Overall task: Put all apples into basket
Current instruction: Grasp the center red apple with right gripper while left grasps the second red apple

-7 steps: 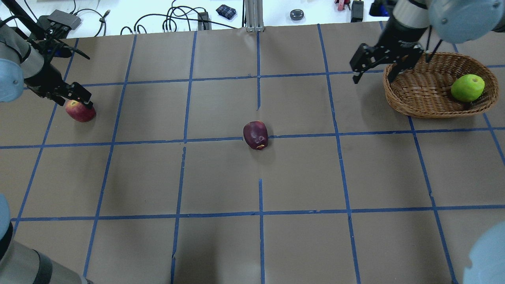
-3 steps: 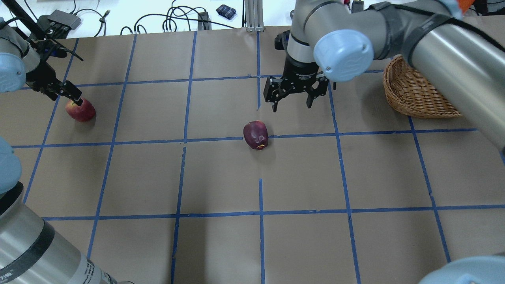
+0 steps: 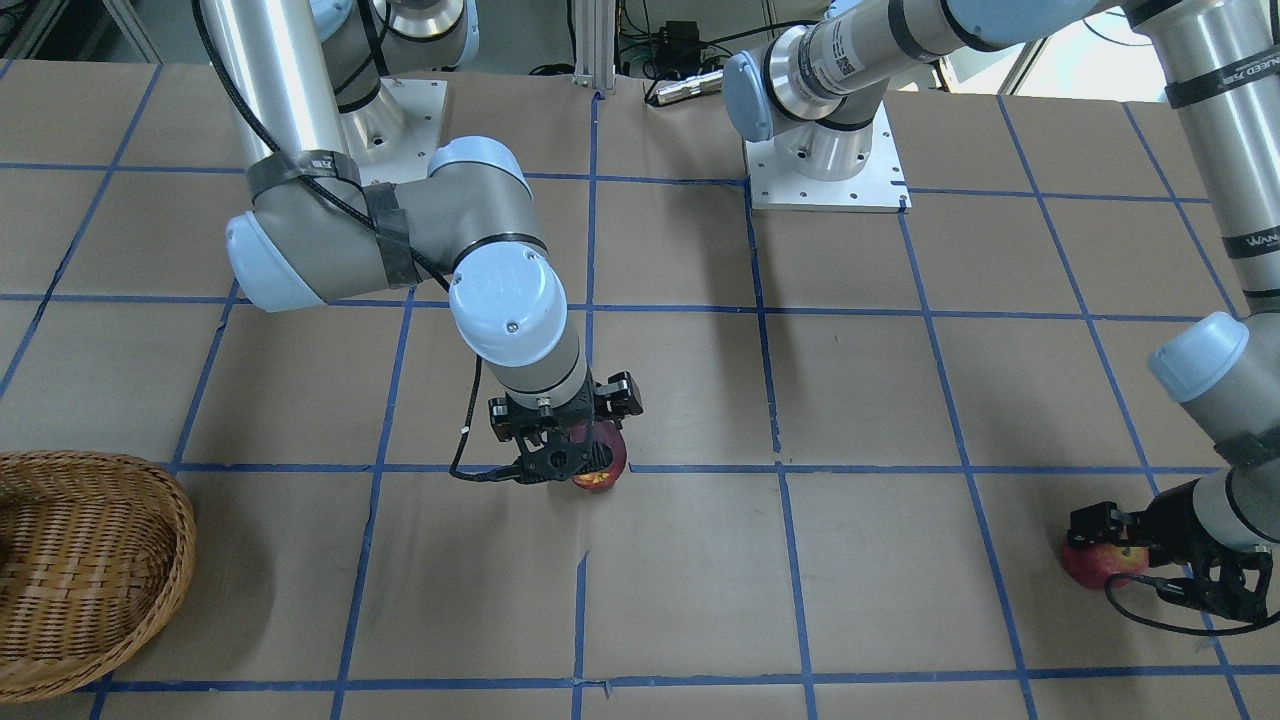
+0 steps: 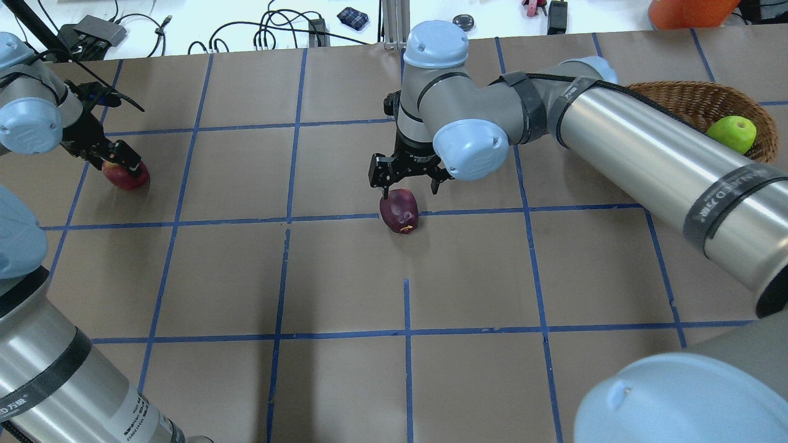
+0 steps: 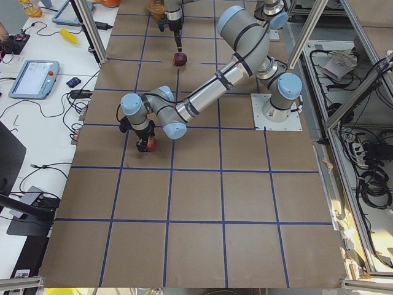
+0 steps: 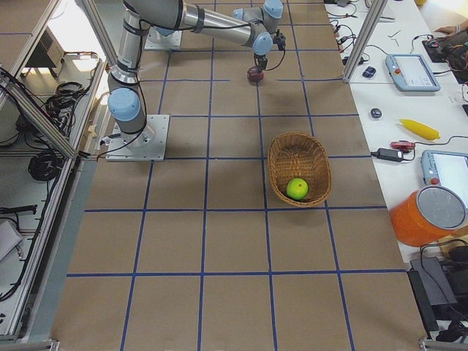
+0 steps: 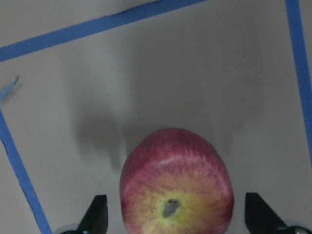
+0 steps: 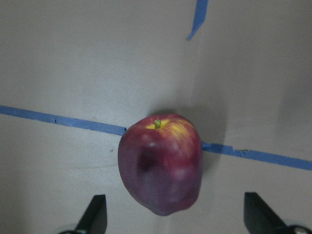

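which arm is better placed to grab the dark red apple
Right: the right gripper hangs open directly over the dark red apple, while the left gripper is far off, open at the red-yellow apple.

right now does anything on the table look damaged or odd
The dark red apple near the table's middle has a sunken, shadowed dent in its side and a lopsided shape, so it looks bruised. Nothing else stands out.

Robotics lab, brown-papered table point(image 4: 345, 277) with blue tape grid point(image 4: 338, 336), aluminium frame posts point(image 5: 88, 31), teach pendants point(image 6: 412, 72), loose cables point(image 4: 266, 42)
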`<state>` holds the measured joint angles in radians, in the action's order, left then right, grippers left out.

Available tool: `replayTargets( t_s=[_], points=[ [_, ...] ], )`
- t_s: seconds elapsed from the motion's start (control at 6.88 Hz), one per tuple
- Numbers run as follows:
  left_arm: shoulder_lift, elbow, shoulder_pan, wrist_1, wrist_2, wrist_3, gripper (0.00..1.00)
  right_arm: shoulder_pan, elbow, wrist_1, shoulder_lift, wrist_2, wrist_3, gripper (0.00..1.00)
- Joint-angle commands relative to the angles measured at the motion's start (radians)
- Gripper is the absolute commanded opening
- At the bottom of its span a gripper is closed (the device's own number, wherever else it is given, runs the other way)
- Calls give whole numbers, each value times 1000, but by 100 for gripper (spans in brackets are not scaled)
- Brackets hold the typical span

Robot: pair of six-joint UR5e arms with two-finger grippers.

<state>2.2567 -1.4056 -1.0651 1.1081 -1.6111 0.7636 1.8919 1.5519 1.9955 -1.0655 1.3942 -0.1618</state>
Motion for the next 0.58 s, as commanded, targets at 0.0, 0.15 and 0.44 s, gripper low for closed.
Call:
replayTargets(
  t_s=[0.0, 0.15, 0.44],
  points=[
    [3, 5, 1, -5, -3, -9, 49, 15, 4, 28, 56, -9, -10, 100],
    [-23, 1, -10, 9, -6, -23, 38, 15, 5, 28, 79, -8, -8, 100],
    [-130, -83, -24, 109, 6, -123, 37, 15, 20, 95, 94, -8, -13, 100]
  ],
)
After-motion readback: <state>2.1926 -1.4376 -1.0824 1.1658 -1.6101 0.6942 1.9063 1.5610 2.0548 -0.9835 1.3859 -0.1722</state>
